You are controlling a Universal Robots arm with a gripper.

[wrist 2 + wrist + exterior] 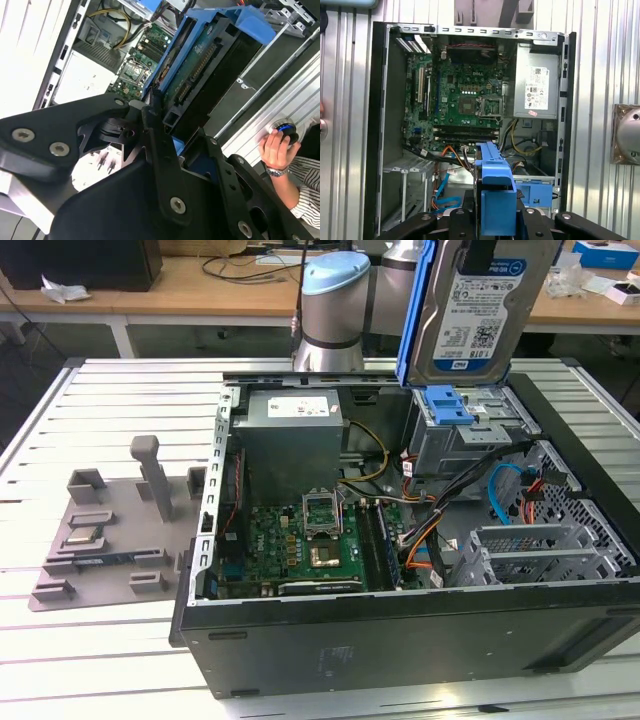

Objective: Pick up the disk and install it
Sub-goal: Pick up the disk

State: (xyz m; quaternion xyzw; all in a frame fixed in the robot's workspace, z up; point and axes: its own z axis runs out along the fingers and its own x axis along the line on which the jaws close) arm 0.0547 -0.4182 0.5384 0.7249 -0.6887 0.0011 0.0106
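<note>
disk [482, 315]: a flat rectangular silver hard drive with a white-and-blue label turned toward the exterior view, framed by a blue plastic carrier bracket [413, 325]. it is held aloft, upright and slightly tilted, over the open computer case [400, 640], with its lower edge near the blue latch [448, 405] of the drive bay at the exterior view's right. in the second wrist view its green circuit-board underside [200, 57] shows edge-on inside the bracket.

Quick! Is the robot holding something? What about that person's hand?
End effector: closed on the flat silver metal hard drive in its blue plastic bracket, held above the open black computer case.
Person's hand: touching a round blue-topped knob.
</note>
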